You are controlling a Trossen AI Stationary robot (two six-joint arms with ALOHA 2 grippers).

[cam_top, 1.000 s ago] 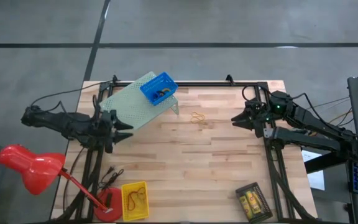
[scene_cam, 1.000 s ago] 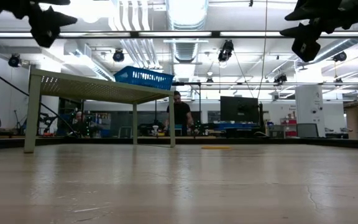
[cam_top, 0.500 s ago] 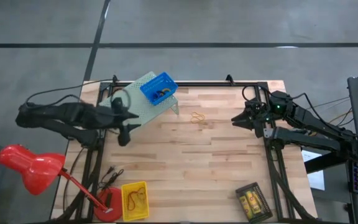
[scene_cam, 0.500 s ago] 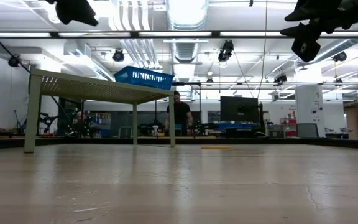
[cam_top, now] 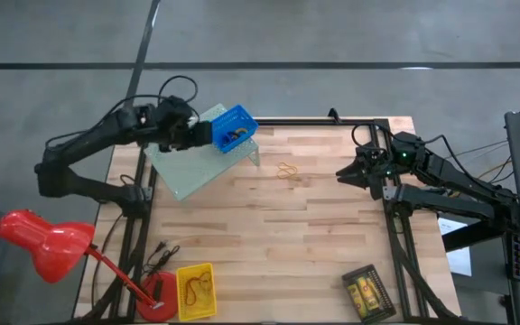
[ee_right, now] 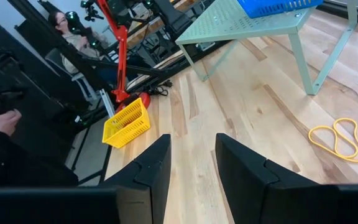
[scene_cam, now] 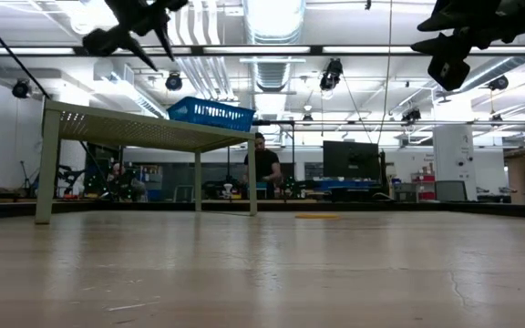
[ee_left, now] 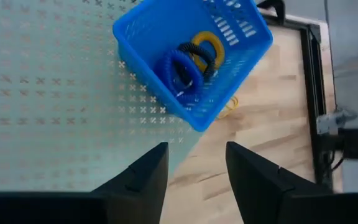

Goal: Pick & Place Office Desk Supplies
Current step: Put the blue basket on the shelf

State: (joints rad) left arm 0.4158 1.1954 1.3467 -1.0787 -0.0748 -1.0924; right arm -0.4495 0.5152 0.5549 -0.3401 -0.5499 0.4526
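A blue bin [cam_top: 230,129] stands on the pale green perforated riser [cam_top: 188,162] at the far left. It holds blue, yellow and black rings [ee_left: 190,59]. My left gripper [ee_left: 194,177] hovers open above the riser, just left of the bin [ee_left: 191,56], tipped downward with nothing between its fingers. It shows high up in the low view [scene_cam: 135,23]. Tan-orange rubber bands [cam_top: 287,171] lie on the wood right of the riser. My right gripper [cam_top: 344,173] waits open above the table's right side, pointing toward the bands [ee_right: 337,140].
A yellow bin [cam_top: 195,291] with rubber bands and a black bin [cam_top: 368,293] with yellow-gold pieces stand at the near edge. A red lamp [cam_top: 48,244] stands at the near left. A black frame rail [cam_top: 332,121] runs along the far edge. People show beyond the table [scene_cam: 262,169].
My left gripper has swung from the table's left edge toward the far edge and upward, over the riser to the blue bin's left side. It has rolled and tipped downward on the way. My right arm has kept still.
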